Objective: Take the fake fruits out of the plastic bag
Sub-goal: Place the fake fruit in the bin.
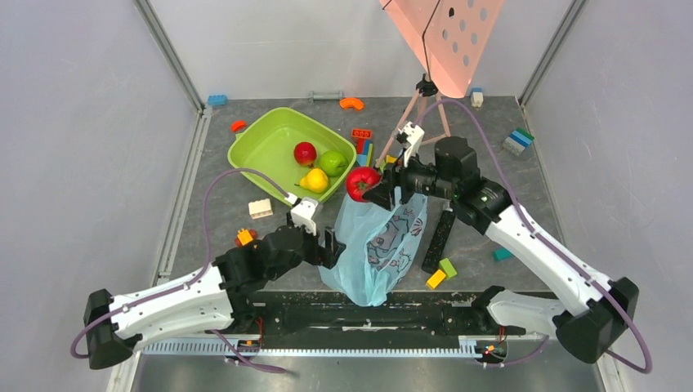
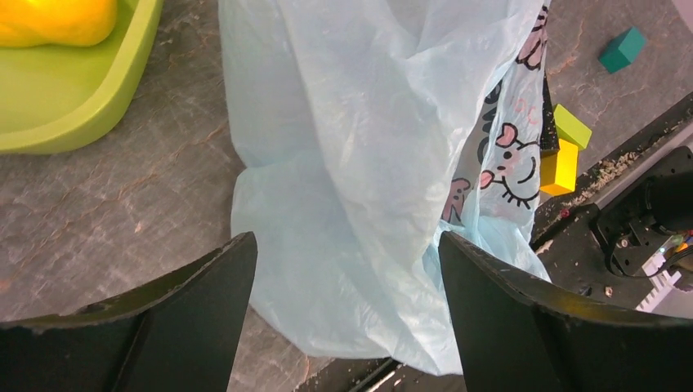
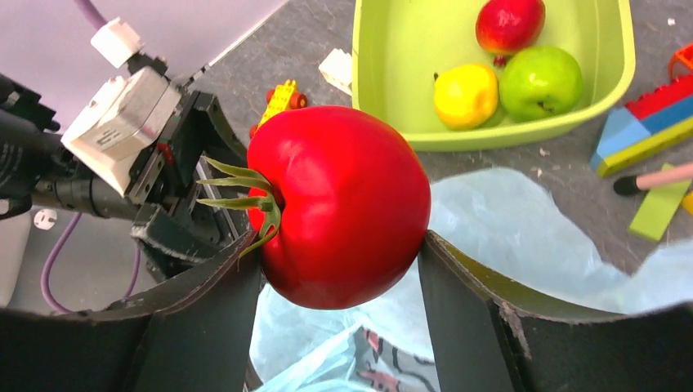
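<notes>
Firstly, nearest the arm bases, lower centre of the overhead view: left gripper [image 1: 329, 245], jaws wide apart and holding nothing, set at the left edge of the plastic bag [image 1: 377, 245]. Only its own wrist view showed the two dark fingers [image 2: 196, 318] straddling the bag's lower folds without pinching them.

Item: plastic bag, pale blue and crinkled, lay on the grey table [image 1: 547, 163] at centre frame. The left wrist view resolved a cartoon face with lashes on its right side; the overhead gave only a faint print.

Item: yellow block [image 1: 435, 278] and lime block [image 1: 448, 267], side by side just right of the bag; teal block [image 1: 502, 254] farther right. These were seen in the overhead and left wrist views only.

Item: right gripper [image 1: 374, 186], above the bag's upper end, was clamped on the large red fruit [image 1: 360, 181]. The right wrist view set the fruit at centre frame, green calyx pointing left, a finger pressed to each flank, the bag spread beneath.

Item: green tub [image 1: 270, 143], up and left of the bag, held the small red fruit [image 1: 305, 153], green apple [image 1: 332, 162] and yellow fruit [image 1: 315, 180]. The left wrist view caught only a tub corner and part of the yellow fruit, upper left.

Item: pink perforated panel [image 1: 445, 37] on a tripod, top of frame, overhead view only.
</notes>
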`<state>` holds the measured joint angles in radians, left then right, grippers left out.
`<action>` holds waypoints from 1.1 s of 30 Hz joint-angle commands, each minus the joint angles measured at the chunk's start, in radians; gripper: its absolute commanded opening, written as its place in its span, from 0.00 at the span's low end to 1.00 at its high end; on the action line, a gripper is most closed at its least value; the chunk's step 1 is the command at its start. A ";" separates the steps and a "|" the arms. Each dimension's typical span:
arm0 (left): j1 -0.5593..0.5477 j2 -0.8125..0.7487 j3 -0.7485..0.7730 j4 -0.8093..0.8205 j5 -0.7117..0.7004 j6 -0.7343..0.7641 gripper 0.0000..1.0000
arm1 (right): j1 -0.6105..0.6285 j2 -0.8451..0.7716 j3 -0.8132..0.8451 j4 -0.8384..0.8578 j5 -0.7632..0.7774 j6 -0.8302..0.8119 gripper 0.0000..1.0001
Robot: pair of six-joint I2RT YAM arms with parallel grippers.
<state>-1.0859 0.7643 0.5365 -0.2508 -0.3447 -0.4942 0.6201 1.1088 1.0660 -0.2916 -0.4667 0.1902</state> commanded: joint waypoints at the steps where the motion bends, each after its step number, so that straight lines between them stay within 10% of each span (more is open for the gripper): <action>1: -0.005 -0.071 0.043 -0.149 -0.052 -0.101 0.89 | 0.006 0.087 0.087 0.126 -0.046 0.006 0.50; 14: -0.005 -0.218 0.322 -0.470 -0.105 -0.112 0.91 | 0.069 0.495 0.285 0.254 -0.063 -0.061 0.51; 33: -0.004 -0.309 0.338 -0.551 -0.129 -0.156 0.93 | 0.151 1.059 0.675 0.454 0.058 -0.048 0.54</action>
<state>-1.0863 0.4709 0.8505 -0.7872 -0.4622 -0.6041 0.7628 2.1288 1.6852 0.0551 -0.4774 0.1387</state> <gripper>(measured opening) 0.929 0.676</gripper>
